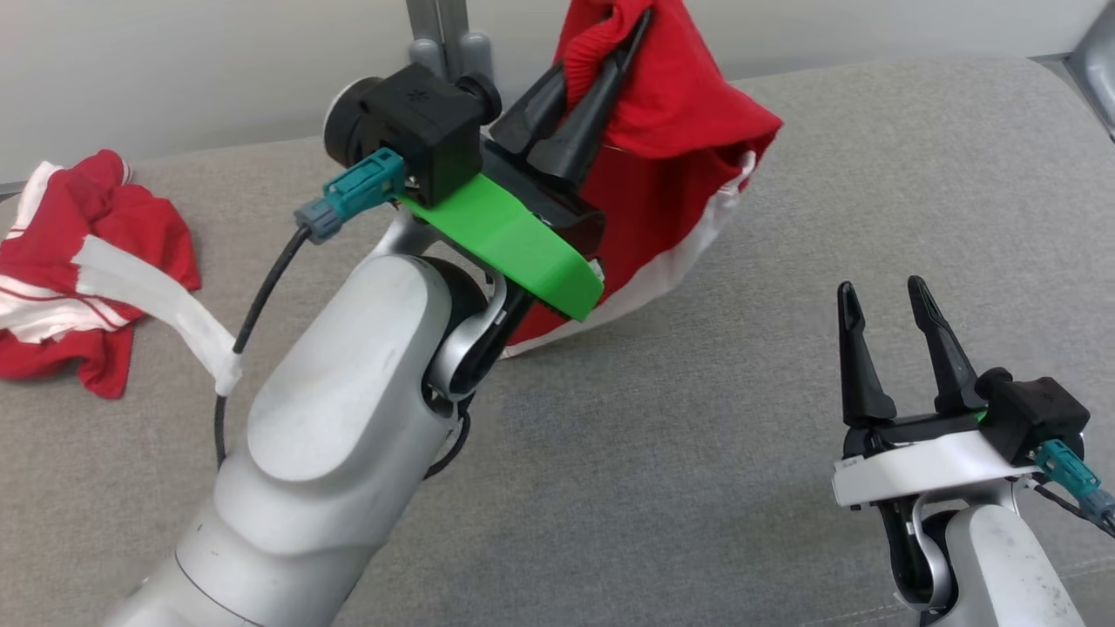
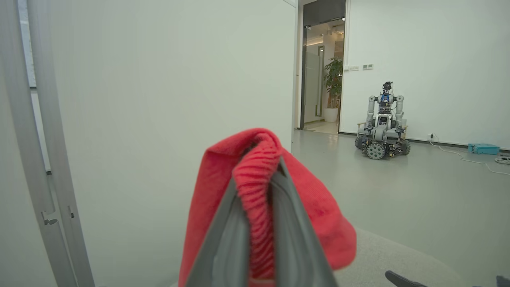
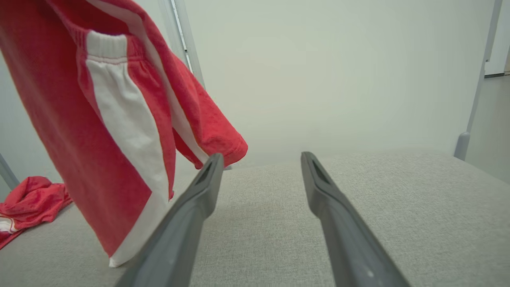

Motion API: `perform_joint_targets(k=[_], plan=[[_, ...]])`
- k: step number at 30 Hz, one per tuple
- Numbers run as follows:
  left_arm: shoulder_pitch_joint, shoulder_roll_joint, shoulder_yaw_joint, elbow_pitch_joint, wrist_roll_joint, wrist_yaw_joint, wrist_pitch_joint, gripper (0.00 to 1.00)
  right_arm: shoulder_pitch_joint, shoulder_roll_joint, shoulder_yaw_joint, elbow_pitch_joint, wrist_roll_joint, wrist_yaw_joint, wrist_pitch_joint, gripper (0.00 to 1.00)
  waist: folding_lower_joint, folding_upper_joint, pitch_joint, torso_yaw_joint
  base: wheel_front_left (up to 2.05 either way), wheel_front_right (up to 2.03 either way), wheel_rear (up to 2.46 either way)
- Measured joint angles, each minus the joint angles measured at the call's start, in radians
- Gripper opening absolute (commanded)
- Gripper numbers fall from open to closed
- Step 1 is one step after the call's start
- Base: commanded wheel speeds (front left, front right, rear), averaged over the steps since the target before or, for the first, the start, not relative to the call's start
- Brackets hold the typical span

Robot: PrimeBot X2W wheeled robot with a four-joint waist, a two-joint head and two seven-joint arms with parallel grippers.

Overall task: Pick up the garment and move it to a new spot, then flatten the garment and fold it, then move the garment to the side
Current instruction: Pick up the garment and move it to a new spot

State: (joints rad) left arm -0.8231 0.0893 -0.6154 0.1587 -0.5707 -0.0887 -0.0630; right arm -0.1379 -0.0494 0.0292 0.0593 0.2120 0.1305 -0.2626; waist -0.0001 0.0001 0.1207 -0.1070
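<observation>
head view: the left gripper (image 1: 601,52) is clamped on the ribbed band of the red and white garment (image 1: 671,174), which hangs with its hem reaching the grey cushion (image 1: 697,453); the right gripper (image 1: 880,286) stands spread and empty at lower right. left wrist view: red ribbing pinched between both fingers. right wrist view: the garment hangs left of the parted fingers.

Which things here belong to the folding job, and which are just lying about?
Job: red white-striped garment, pinched in the shut left gripper; open right gripper; grey cushion underneath.
Lying about: crumpled red-and-white garment; parked wheeled robot; potted plant.
</observation>
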Motion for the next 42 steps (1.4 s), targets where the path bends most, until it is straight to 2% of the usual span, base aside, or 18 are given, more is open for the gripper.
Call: perform_joint_targets(k=[4,11,15,27,29,30,31,38,42], plan=[[0.032,-0.004,-0.01,0.059,-0.019,0.005,0.002,0.0,0.001,0.0,-0.011,-0.003,0.0,0.0,0.0,1.0,0.0,0.0,0.017,-0.027,0.0,0.0,0.0],[0.158,0.082,0.021,0.297,-0.036,0.033,-0.039,0.0,-0.002,0.0,-0.031,-0.014,0.003,0.0,0.0,1.0,0.0,0.0,0.072,-0.04,0.0,0.0,0.0],[0.201,0.107,0.046,0.417,-0.056,0.036,-0.075,0.0,-0.01,0.0,-0.037,-0.013,0.003,0.0,0.0,1.0,0.0,0.0,0.1,-0.04,0.0,0.0,0.0],[0.242,0.113,0.084,0.602,-0.107,0.013,-0.15,0.0,-0.011,0.0,-0.023,0.004,-0.002,0.0,0.0,1.0,0.0,0.0,0.095,-0.016,0.0,0.0,0.0],[0.247,0.111,0.088,0.619,-0.113,0.009,-0.16,0.31,-0.011,0.0,-0.02,0.007,-0.003,0.0,0.0,1.0,0.0,0.0,0.088,-0.014,0.0,0.0,0.0],[0.251,0.11,0.091,0.626,-0.114,0.007,-0.166,0.53,-0.011,0.0,-0.019,0.009,-0.003,0.0,0.0,1.0,0.0,0.0,0.084,-0.014,0.0,0.0,0.0],[0.255,0.11,0.094,0.631,-0.115,0.005,-0.174,1.0,-0.01,0.0,-0.018,0.011,-0.003,0.0,0.0,1.0,0.0,0.0,0.08,-0.013,0.0,0.0,0.0],[0.291,0.113,0.132,0.621,-0.1,0.006,-0.196,1.0,0.005,0.0,-0.016,0.021,-0.005,0.0,0.0,1.0,0.0,-0.0001,0.042,-0.004,0.0,0.0,0.0],[0.337,0.121,0.196,0.521,-0.055,0.023,-0.2,1.0,0.011,0.0,-0.016,0.022,-0.008,0.0,0.0,1.0,0.0,0.0,0.019,0.004,0.0,0.0,0.0]])
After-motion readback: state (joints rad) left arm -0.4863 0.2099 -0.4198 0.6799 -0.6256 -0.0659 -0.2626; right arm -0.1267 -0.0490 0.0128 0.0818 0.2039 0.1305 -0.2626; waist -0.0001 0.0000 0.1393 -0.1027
